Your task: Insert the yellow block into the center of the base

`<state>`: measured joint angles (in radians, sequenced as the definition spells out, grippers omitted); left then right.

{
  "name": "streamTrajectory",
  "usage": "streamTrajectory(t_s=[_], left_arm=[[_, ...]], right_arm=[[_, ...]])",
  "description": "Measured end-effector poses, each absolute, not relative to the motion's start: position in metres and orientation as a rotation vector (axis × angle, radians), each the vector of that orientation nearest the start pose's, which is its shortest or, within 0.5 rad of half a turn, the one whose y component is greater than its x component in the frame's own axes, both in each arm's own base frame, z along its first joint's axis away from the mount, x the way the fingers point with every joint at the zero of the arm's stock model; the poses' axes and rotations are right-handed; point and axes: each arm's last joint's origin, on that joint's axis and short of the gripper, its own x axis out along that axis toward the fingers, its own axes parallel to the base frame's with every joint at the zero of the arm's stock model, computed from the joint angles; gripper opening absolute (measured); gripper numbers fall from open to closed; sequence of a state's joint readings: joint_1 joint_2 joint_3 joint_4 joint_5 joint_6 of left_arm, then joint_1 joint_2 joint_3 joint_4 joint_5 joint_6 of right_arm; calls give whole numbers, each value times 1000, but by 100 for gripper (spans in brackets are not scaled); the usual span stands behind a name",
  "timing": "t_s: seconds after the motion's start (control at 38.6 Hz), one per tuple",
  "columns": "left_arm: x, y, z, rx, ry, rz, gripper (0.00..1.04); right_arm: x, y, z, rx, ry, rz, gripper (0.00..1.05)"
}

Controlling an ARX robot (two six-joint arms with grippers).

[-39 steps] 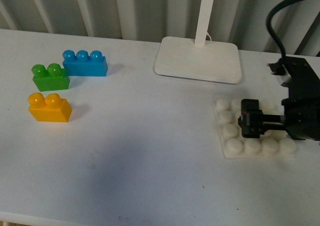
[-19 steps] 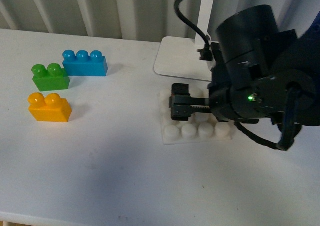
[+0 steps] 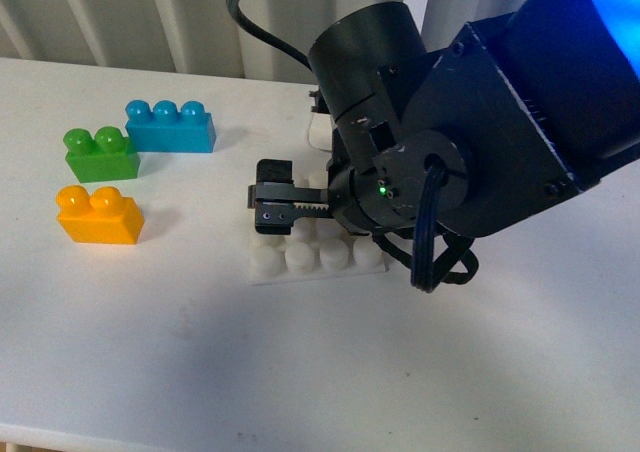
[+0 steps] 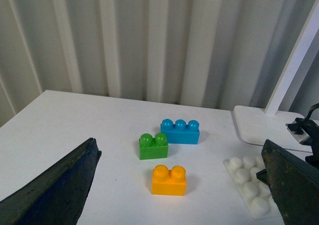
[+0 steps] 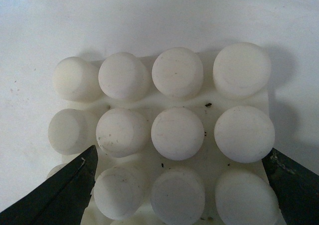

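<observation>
The right gripper (image 5: pixel 180 158) clamps the base (image 3: pixel 318 258) while the left gripper (image 4: pixel 178 145) stands wide apart.

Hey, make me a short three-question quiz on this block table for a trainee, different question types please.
1. True or false: the yellow block already sits on the base.
2. Fill in: the blue brick has ___ studs.
3. Which gripper's fingers flank the base? A) left gripper B) right gripper

Key: 1 false; 2 three; 3 B.
</observation>
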<state>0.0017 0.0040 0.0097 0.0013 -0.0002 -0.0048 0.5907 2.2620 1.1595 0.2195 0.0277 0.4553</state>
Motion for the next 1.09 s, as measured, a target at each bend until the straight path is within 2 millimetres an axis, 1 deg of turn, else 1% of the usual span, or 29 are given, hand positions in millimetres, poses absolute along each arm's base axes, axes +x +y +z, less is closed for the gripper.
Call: streamTrajectory(t_s=[0.18,0.36,0.54,0.62,0.75,0.83,0.86,0.93,0.99,1.06,1.09], left_arm=[[97,0,167,-5,-7,2,98],[97,0,167,-5,-7,2,98],[97,0,167,-5,-7,2,98],[97,0,167,-5,-7,2,98],[97,0,167,-5,-7,2,98],[97,0,167,-5,-7,2,98],[97,0,167,-5,-7,2,98],[97,0,167,-5,-7,2,98],[97,0,167,-5,-7,2,98],[97,0,167,-5,-7,2,98],[97,0,167,-5,-7,2,98]], right_arm=[[345,241,41,160,943,318,96],[346,246,42,181,938,321,96],[347,247,43,200,931,319,96],[347,241,44,226,920,315,96],[344,214,52,284,899,291,96],[341,190,67,304,837,267,96],[341,183,74,312,815,264,96],[337,145,106,343,698,236,96],[332,128,121,350,646,233,96],[317,96,143,350,568,217,96],[308,84,150,342,546,216,96]])
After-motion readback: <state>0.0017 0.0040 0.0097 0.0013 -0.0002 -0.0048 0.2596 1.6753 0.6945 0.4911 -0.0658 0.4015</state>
